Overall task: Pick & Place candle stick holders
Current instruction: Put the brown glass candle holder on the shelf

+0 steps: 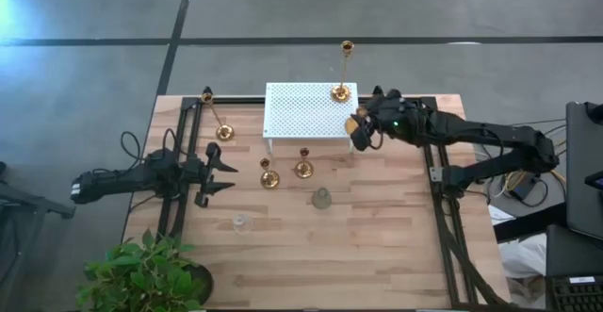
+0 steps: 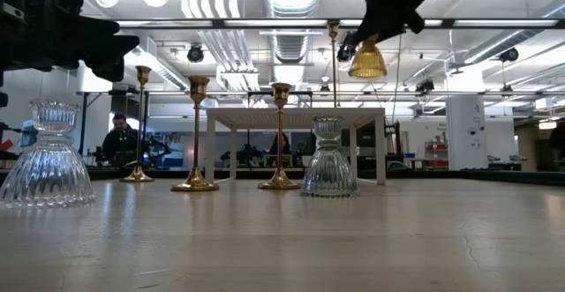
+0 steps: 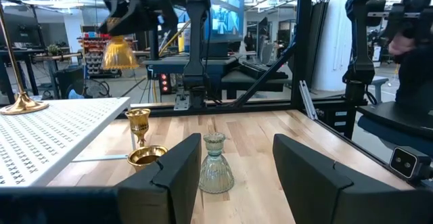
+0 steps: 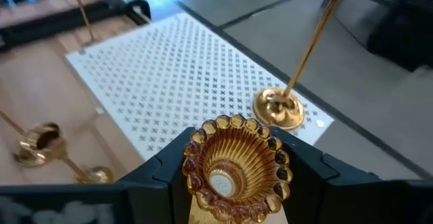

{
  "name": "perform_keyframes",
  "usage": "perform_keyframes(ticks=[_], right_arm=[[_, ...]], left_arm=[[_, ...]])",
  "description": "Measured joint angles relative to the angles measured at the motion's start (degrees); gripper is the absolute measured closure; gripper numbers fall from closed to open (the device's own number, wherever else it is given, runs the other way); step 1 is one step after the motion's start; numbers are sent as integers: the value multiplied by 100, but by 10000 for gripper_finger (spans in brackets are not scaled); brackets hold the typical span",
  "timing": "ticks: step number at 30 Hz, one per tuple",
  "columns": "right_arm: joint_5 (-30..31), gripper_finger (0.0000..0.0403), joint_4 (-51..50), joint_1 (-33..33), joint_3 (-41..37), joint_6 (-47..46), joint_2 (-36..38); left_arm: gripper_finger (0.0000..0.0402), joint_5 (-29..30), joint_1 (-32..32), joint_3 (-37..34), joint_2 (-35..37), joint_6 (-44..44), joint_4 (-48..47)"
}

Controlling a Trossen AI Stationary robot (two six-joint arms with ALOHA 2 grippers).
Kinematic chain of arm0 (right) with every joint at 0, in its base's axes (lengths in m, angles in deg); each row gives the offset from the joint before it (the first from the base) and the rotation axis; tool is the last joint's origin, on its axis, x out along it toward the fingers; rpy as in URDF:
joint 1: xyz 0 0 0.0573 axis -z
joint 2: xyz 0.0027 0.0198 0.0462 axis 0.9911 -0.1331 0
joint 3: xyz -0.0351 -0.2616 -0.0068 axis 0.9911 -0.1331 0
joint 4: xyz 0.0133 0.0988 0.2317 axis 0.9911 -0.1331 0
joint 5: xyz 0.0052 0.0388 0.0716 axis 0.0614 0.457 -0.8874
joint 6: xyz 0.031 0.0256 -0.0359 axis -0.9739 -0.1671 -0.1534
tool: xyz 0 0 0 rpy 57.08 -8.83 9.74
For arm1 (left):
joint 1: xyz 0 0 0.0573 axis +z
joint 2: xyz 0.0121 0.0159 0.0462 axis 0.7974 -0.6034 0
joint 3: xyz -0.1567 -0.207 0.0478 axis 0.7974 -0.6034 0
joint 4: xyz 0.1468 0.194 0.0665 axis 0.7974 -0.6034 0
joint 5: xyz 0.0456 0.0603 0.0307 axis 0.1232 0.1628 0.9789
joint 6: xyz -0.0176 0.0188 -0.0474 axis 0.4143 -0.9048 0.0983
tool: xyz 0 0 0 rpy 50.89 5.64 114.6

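Right wrist view is showing the right gripper [image 4: 230,176] clamping its fingers on the amber glass holder [image 4: 233,163] — scalloped rim facing the camera, so its short axis is running out along the fingers. Glass like this is probably rigid, slick and chippable; holding it by the ribbed flanks, as now, looks sounder than pinching the thin rim.

Just beyond, at about one o'clock of the amber holder, a tall brass stick [image 4: 298,82] is standing on the white perforated stand [image 4: 169,82], its long axis near vertical. It is likely top-heavy, so low on the stem seems the safest grip.

In the high view the amber piece is hanging beside the stand's three o'clock edge, above the table [image 1: 377,237]. Two short brass holders [image 1: 303,166], the grey-green glass holder [image 1: 322,198] and the clear glass holder [image 1: 241,221] are sitting upright toward six o'clock of the stand. Farther off at nine o'clock, the left gripper [image 1: 226,175] is waiting, jaws spread, with a second tall stick [image 1: 217,116] nearby.
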Motion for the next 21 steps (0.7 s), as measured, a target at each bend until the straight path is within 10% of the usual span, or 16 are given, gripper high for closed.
perform_keyframes(ticks=[21], right_arm=[[-574,248,597,737,814,1084,-1494]], left_arm=[[211,0,-4,1,-4,0,0]])
